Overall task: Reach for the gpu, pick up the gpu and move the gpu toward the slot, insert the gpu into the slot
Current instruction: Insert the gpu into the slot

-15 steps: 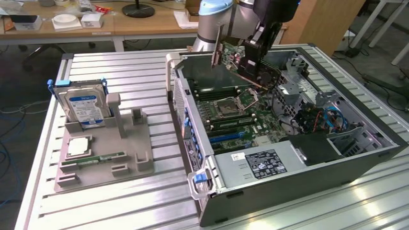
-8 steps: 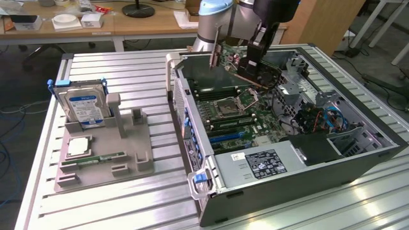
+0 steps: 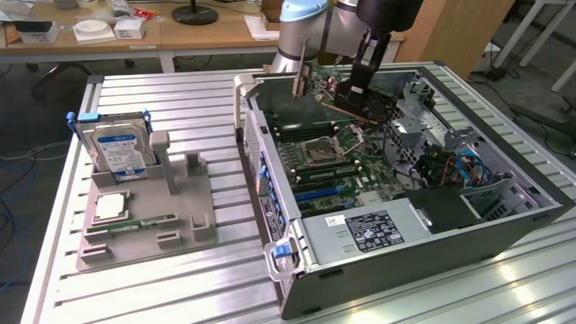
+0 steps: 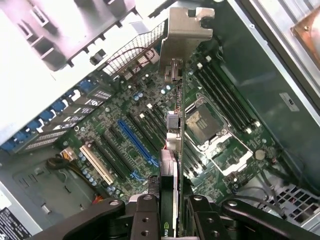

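Counted: one arm [image 3: 306, 27], one end effector [image 3: 355, 98], one gpu [image 3: 317, 86], one open computer case [image 3: 432, 263] on the slatted desk [image 3: 162, 101]. Towards the exterior view's left of the case, one grey fixture [image 3: 202, 202] carrying one blue-labelled hard drive [image 3: 118, 150] upright, one CPU chip [image 3: 110, 206] lying flat, one green memory stick [image 3: 135, 223]. End effector clenched on the gpu, card pinched from both faces at its upper edge. Look of the gpu: thin dark card, reddish parts on one face, silvery bracket [image 4: 185, 35] at one end, edge-on from the wrist. Held in the air over the green motherboard [image 4: 225, 145], near the square CPU socket [image 4: 202, 122], clear of the board. On the board, one long blue slot [image 4: 136, 142], gpu not seated in it; one pale connector [image 4: 97, 162] nearby; black ones between, number unclear.
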`<act>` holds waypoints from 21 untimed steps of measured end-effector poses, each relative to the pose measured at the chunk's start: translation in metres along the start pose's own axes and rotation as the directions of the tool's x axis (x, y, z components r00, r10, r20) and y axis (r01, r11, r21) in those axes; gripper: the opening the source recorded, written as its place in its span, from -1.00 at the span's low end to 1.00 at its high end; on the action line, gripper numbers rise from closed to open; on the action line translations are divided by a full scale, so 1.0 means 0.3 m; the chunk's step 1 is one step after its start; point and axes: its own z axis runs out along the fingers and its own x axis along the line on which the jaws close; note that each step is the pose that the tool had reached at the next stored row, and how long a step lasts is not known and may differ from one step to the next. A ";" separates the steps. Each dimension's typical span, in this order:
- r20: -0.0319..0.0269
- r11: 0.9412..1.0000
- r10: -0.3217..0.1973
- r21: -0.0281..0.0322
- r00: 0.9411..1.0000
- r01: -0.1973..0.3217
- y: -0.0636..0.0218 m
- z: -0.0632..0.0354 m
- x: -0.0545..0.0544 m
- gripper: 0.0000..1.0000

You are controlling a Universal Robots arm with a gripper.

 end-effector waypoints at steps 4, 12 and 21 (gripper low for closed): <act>-0.001 0.999 -0.047 -0.001 0.999 0.047 0.000 0.000 0.000 -0.47; -0.004 0.986 -0.164 -0.003 0.986 0.164 0.000 0.001 0.000 -0.47; 0.004 0.959 -0.282 0.019 0.959 0.282 0.000 0.008 0.000 -0.47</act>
